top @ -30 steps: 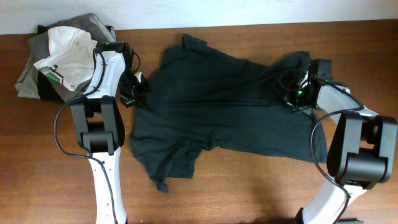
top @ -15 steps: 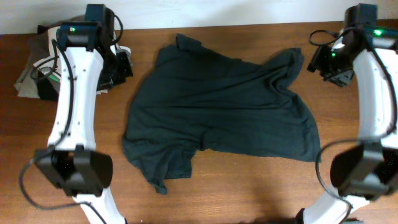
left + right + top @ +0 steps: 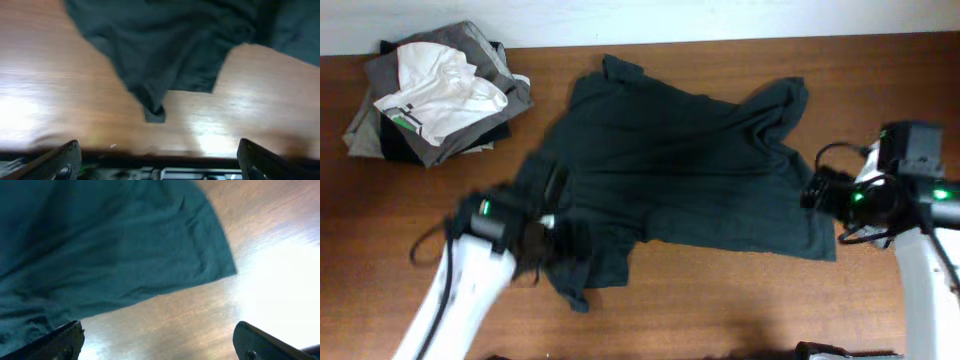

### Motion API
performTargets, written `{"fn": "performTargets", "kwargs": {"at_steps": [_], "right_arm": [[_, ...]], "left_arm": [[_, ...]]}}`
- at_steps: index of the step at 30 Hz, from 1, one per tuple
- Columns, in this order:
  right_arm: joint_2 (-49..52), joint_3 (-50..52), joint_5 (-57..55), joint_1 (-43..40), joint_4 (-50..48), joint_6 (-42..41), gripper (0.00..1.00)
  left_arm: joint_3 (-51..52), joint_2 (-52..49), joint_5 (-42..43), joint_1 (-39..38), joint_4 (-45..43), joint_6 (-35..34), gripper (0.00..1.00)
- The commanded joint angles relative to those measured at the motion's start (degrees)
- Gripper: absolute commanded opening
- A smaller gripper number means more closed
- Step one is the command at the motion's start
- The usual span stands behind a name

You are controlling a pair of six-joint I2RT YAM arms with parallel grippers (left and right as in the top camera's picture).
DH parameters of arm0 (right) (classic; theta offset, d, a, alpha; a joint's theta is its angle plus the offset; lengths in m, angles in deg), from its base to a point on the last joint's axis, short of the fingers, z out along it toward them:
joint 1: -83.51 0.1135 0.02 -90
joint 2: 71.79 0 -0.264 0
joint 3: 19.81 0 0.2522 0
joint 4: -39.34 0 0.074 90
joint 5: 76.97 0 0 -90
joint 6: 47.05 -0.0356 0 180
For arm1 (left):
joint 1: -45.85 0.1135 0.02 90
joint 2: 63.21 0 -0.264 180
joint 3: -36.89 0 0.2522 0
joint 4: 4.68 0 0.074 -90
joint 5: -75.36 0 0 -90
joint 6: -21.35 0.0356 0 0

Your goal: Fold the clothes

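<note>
Bare surface (image 3: pixel 720 310) lies free along six and nine o'clock. A pile of folded clothes (image 3: pixel 430 95) blocks ten o'clock, and the T-shirt (image 3: pixel 690 160) covers the centre.

A soft dark slate-teal T-shirt (image 3: pixel 110 245) lies with a corner on the glossy brown wooden worktop (image 3: pixel 195 315), beyond the right pincer (image 3: pixel 157 337), its black fingertips (image 3: pixel 65 340) spread wide.

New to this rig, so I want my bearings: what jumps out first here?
A dark T-shirt lies spread, wrinkled, across the middle of the wooden table. A pile of grey clothes topped by a white garment sits at the far left corner. The left pincer and right pincer hover open at the shirt's opposite ends.
</note>
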Motion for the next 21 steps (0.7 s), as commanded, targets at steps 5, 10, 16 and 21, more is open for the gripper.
{"fn": "performTargets", "kwargs": {"at_steps": [5,10,16,21], "right_arm": [[2.58,14.93,2.1,-1.05,-8.41,-5.16,0.99],[2.69,16.5,-1.2,-1.66,-8.44,-5.14,0.99],[2.73,16.81,-2.93,-1.66,-8.13,-5.16,0.99],[3.3,23.85,-3.37,-1.75,-13.62,-6.36,0.89]], "left_arm": [[23.91,0.35,13.42,-0.07,-11.76,-2.21,0.99],[27.17,-9.49,13.35,-0.04,-21.68,-2.16,0.94],[27.15,-20.09,13.81,0.85,-27.74,0.37,0.89],[27.15,-20.02,12.11,5.38,-27.69,2.84,0.45]]}}
